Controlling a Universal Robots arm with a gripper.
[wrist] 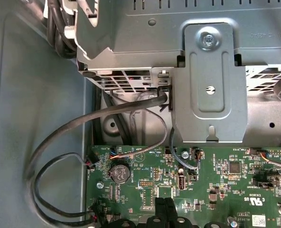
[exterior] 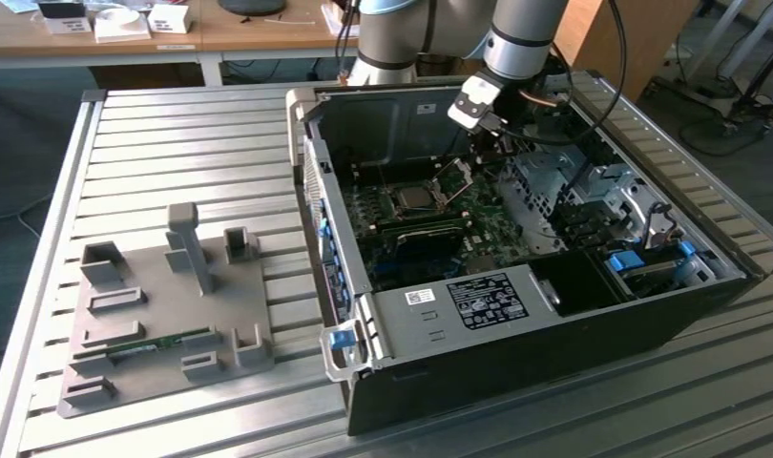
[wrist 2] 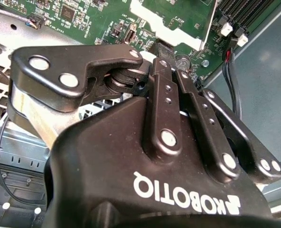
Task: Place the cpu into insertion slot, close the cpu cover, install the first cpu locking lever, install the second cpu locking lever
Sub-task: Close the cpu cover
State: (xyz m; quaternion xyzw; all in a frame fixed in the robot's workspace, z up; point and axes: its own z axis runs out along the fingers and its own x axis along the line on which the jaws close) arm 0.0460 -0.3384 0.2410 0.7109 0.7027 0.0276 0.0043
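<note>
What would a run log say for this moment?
gripper: shut, inside computer case | cpu: on motherboard, uncovered | cpu cover: raised open

A computer case (exterior: pixel 514 305) lies open on the table (exterior: pixel 183 143), at the exterior view's right. A fixture plate (exterior: pixel 157 324) sits near, at the exterior view's left. In the case lies the motherboard (exterior: pixel 425 234), the cpu (exterior: pixel 416 197) on it. The cpu cover (exterior: pixel 458 179) stands raised just beside the cpu, on the exterior view's right. The gripper (exterior: pixel 495 143) hangs above the far side of the board.
</note>
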